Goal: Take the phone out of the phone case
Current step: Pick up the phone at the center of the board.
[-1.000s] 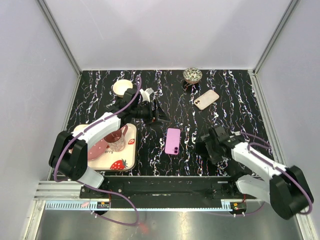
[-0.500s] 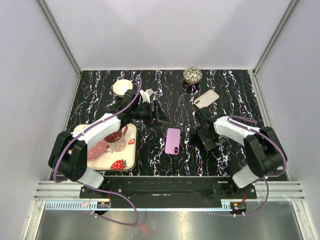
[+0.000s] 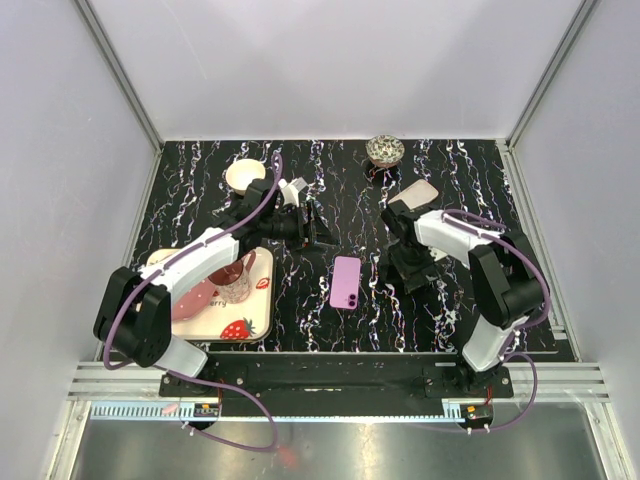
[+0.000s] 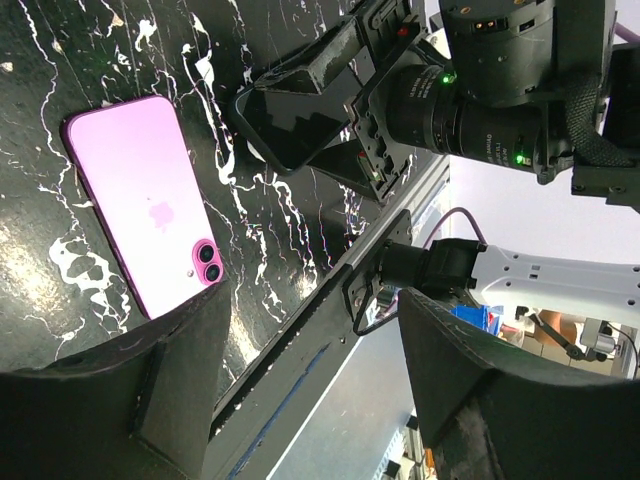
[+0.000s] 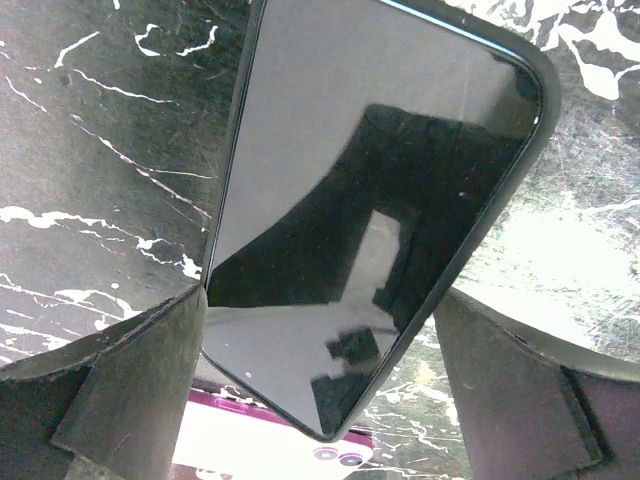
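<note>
A black phone (image 5: 370, 170), screen up with a dark rim, lies between my right gripper's fingers; I cannot tell case from phone. My right gripper (image 5: 320, 310) is open around its long edges, low over the table right of centre (image 3: 405, 265). The left wrist view shows that phone (image 4: 290, 120) tilted between those fingers. A pink phone (image 3: 346, 282), back up with two camera lenses, lies flat at the table's centre, also in the left wrist view (image 4: 150, 215). My left gripper (image 3: 322, 232) is open and empty, hovering just beyond the pink phone (image 4: 315, 320).
A beige phone (image 3: 418, 192) lies at the back right, partly behind my right arm. A patterned bowl (image 3: 385, 150) and a small cream dish (image 3: 243, 174) stand at the back. A strawberry tray (image 3: 245, 325) holding a glass and a pink plate sits front left.
My right arm has swung in from the near right, and its gripper has moved left and farther from the front edge. My left arm has barely moved.
</note>
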`<state>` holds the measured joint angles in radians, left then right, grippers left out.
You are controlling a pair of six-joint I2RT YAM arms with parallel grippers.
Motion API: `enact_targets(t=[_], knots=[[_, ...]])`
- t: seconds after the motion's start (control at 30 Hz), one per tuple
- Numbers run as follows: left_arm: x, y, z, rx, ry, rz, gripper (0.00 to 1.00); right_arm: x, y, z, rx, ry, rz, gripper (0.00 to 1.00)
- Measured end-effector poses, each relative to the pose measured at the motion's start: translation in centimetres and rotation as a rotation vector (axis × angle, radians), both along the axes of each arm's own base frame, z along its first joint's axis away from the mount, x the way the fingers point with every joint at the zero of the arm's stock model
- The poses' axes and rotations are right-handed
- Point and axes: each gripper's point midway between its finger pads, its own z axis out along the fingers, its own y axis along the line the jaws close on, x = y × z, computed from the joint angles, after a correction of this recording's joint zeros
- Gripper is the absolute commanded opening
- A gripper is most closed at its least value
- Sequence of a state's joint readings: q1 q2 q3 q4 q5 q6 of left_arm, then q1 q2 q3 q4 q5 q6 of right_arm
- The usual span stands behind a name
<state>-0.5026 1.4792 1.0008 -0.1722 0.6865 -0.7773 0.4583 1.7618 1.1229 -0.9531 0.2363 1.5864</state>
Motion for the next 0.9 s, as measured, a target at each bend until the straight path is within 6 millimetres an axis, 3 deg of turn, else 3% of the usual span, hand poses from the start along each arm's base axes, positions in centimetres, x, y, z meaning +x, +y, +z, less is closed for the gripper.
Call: enact_targets(t=[0.17, 0.43, 0.9], knots=[[-0.1, 0.1, 0.3, -0.001, -0.015, -0.005, 0.69, -0.9, -0.3, 0.2, 0.041, -0.036, -0.009, 1.0], [-0.2, 0.1, 0.3, 0.0, -0.012, -0.007, 0.69, -2.8, -2.6, 0.3, 0.04, -0.092, -0.036, 1.0], [-0.4, 0.2, 0.3, 0.0, -0.011, -0.012, 0.69, 1.3, -2.1, 1.1, 0.075, -0.197, -0.013, 1.0]])
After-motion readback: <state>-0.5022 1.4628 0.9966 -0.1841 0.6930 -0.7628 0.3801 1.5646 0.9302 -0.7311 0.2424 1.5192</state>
